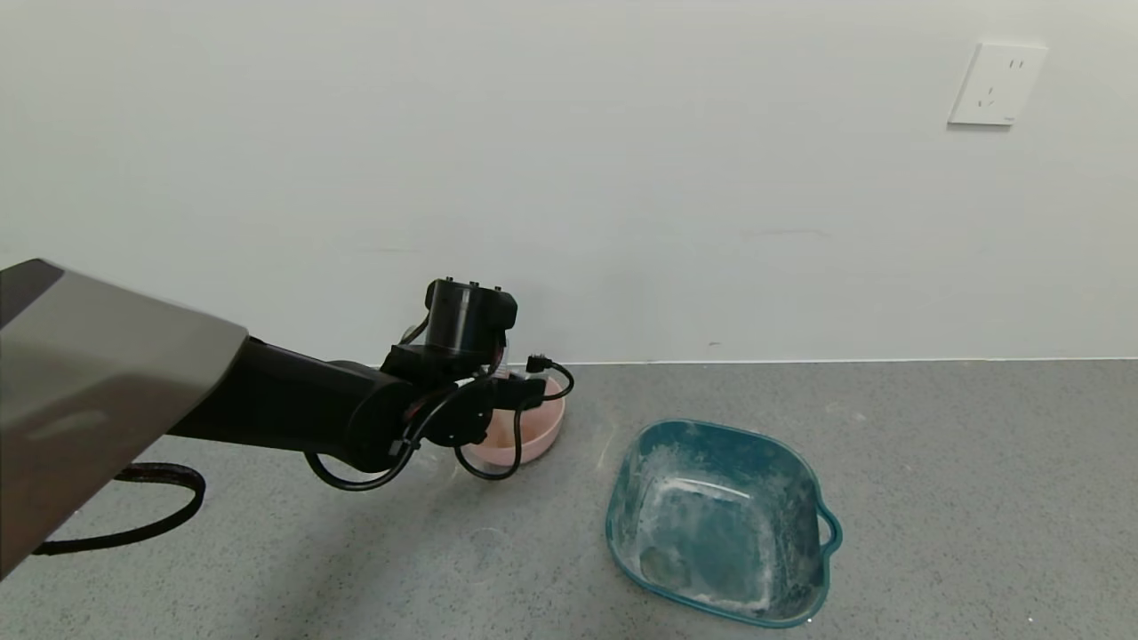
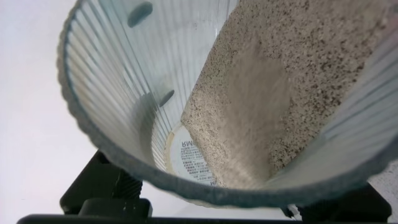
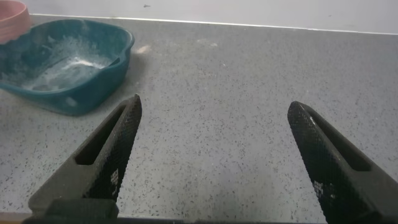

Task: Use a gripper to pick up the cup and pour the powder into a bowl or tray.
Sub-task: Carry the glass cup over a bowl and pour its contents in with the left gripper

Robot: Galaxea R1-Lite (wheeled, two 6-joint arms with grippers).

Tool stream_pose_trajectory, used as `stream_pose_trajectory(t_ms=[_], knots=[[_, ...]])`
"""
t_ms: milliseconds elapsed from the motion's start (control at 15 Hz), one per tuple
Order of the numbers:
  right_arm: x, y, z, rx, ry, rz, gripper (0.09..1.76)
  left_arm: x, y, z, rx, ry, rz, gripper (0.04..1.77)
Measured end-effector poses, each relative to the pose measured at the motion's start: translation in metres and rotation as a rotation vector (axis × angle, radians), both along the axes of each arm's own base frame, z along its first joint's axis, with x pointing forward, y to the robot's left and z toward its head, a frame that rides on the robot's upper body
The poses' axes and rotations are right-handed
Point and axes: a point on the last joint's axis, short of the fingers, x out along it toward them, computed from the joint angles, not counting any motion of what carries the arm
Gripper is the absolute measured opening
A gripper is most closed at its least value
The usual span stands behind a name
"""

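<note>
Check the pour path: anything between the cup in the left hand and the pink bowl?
Nothing visible. The left hand is right at the pink bowl, holding the cup, which the head view mostly hides behind the hand. Through the cup's wall, the white room wall shows. The teal tray sits off toward the right, apart.

Even, soft room light, nothing harsh.

The left arm throws a faint, diffuse shadow on the grey floor. Up close, the cup rim blurs out of focus, and the right gripper's fingers look soft-edged.
</note>
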Motion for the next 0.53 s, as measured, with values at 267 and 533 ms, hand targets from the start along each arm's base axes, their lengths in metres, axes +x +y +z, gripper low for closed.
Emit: stream_pose_trajectory(t_ms=[267,533], knots=[[0.0,0.0,0.0,0.0,0.0,0.0,1.71,-0.0002,-0.0014,0.0014,0.042,0.003,0.022,1.3],[0.0,0.0,0.0,0.0,0.0,0.0,1.71,0.0008,-0.0024,0.0032,0.066,0.001,0.035,1.3]])
